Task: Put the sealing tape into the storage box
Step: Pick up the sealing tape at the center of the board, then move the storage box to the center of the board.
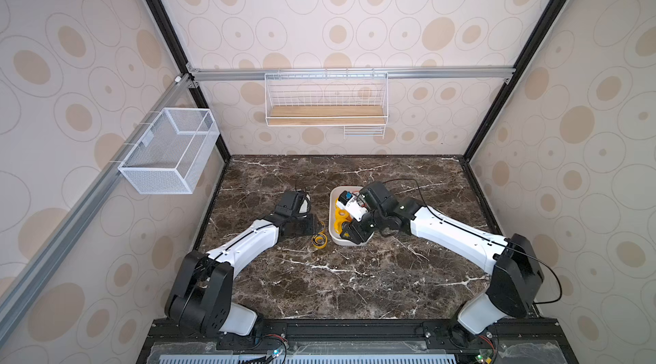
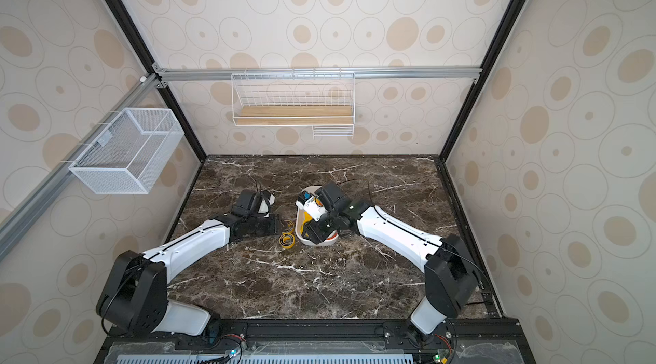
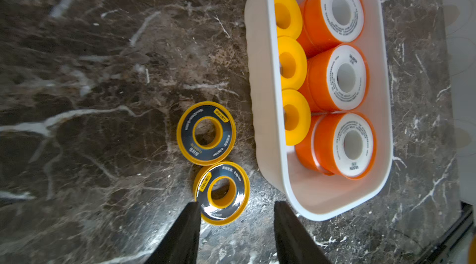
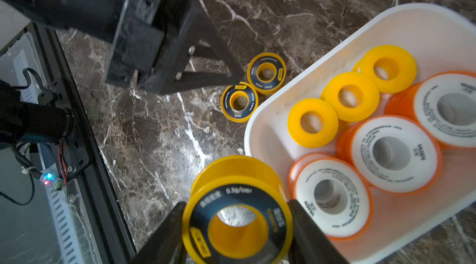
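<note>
The left gripper (image 3: 235,208) hovers low over the marble table (image 3: 90,95), at about 9 o'clock from the storage box (image 3: 255,82). Its fingers stand apart and grip nothing. The nearer of two loose dark-faced yellow spools (image 3: 230,172) lies just off their tips; I cannot tell whether it is touched. The second loose spool (image 3: 188,144) lies against the first. In a top view both sit at roughly 8 o'clock from the box, just beside its wall.

Inside the box, three plain yellow spools (image 4: 296,123) line one long wall and orange spools (image 4: 305,193) line the other, showing three white faces.

The right gripper (image 4: 235,208), at the box's 6 o'clock end, is clamped on another dark-faced spool (image 4: 237,191), held above the rim and not yet released.

By my reckoning the job is mostly done: one spool to drop in, two to fetch.
</note>
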Robot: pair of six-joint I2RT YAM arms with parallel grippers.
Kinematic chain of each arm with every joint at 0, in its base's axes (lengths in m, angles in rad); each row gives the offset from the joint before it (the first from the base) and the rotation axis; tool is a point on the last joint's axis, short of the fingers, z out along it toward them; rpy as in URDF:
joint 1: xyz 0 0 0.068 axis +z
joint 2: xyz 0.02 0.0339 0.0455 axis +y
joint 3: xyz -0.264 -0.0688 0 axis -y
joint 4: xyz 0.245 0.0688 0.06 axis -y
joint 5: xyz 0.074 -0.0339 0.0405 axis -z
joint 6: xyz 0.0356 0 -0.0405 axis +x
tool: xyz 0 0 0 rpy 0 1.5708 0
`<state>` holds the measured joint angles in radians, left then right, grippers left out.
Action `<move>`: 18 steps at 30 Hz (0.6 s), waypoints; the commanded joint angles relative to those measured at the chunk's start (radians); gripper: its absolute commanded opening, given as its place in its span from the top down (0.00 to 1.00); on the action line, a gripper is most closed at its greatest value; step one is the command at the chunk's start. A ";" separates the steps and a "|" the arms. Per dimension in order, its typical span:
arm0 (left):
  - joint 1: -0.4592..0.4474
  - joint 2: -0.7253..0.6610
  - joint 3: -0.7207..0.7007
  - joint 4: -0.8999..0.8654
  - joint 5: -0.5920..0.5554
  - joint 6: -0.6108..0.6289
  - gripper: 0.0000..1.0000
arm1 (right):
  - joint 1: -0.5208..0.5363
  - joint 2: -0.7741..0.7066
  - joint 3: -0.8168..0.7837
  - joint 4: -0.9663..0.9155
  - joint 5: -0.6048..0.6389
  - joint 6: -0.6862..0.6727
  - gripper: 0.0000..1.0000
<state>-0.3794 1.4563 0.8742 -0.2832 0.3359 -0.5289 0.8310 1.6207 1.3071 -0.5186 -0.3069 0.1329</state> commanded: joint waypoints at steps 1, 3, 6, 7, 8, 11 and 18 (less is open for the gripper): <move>0.005 0.033 0.048 0.084 0.079 -0.028 0.53 | -0.050 0.058 0.063 -0.049 -0.050 -0.027 0.41; 0.005 0.059 0.052 0.110 0.099 -0.026 0.55 | -0.075 0.094 0.111 -0.059 -0.054 -0.033 0.41; 0.005 0.104 0.069 0.128 0.117 -0.023 0.58 | -0.102 0.154 0.183 -0.083 -0.047 -0.039 0.41; 0.005 0.119 0.075 0.131 0.121 -0.023 0.59 | -0.108 0.174 0.213 -0.095 -0.039 -0.041 0.41; 0.004 0.134 0.081 0.136 0.127 -0.022 0.60 | -0.116 0.192 0.238 -0.107 -0.035 -0.039 0.41; 0.005 0.171 0.096 0.145 0.147 -0.019 0.63 | -0.135 0.244 0.294 -0.121 -0.024 -0.027 0.41; 0.004 0.221 0.120 0.168 0.204 -0.019 0.67 | -0.147 0.350 0.404 -0.143 0.010 -0.041 0.41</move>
<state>-0.3794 1.6604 0.9478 -0.1387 0.5011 -0.5491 0.6849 1.9392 1.6718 -0.6262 -0.3149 0.1062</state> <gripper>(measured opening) 0.330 0.588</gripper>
